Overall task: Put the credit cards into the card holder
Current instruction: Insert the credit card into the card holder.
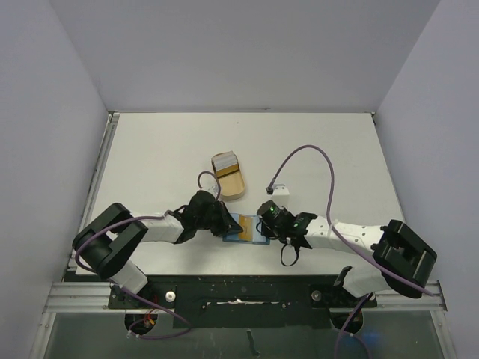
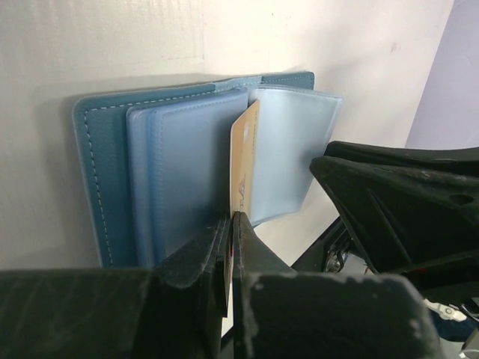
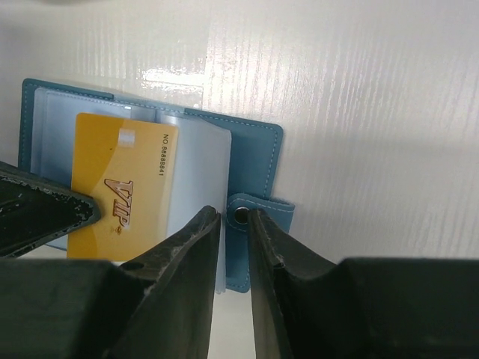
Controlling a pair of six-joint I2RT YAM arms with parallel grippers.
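Observation:
The teal-blue card holder (image 1: 238,230) lies open on the table between both grippers, its pale blue sleeves (image 2: 183,176) facing up. My left gripper (image 2: 232,218) is shut on a tan-orange credit card (image 2: 244,161), held on edge with its far end among the sleeves. From the right wrist, this card (image 3: 123,187) shows "VIP" and overlaps a clear sleeve (image 3: 198,172). My right gripper (image 3: 233,213) stands open by a narrow gap at the holder's right edge, right by the snap tab (image 3: 262,213), with nothing clamped. More cards (image 1: 223,162) lie in the tan tray (image 1: 233,187).
The tan tray sits just behind the holder, mid-table. My right gripper's white wrist camera, on its purple cable (image 1: 314,149), hangs right of it. The left finger (image 3: 45,213) shows in the right wrist view, close to my right jaws. Walls bound the table.

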